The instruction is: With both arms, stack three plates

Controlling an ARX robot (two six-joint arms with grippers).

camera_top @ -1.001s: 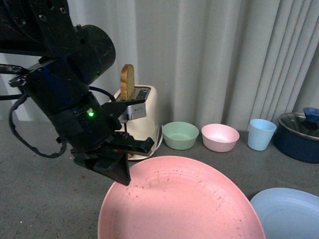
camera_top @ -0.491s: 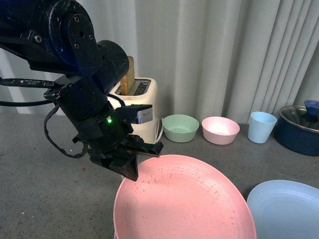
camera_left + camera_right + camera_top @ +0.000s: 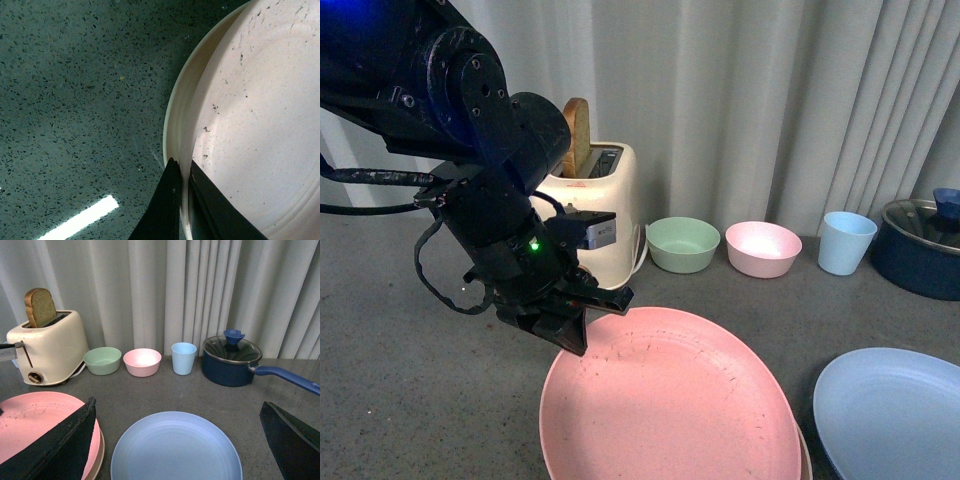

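With your left claw (image 3: 575, 325) pinching the rim of the round matte pink plate (image 3: 670, 410), which lies over the cream plate (image 3: 175, 120) at the bench's (image 3: 400, 380) near edge, centre it, then release gently; your right claw (image 3: 177, 407) hangs spread.

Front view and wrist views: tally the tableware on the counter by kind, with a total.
Plates: 3 (pink plate, cream plate under it, light blue plate)
Bowls: 2 (green bowl, pink bowl)
Cups: 1 (light blue cup)
Pots: 1 (dark blue lidded pot)
Total: 7
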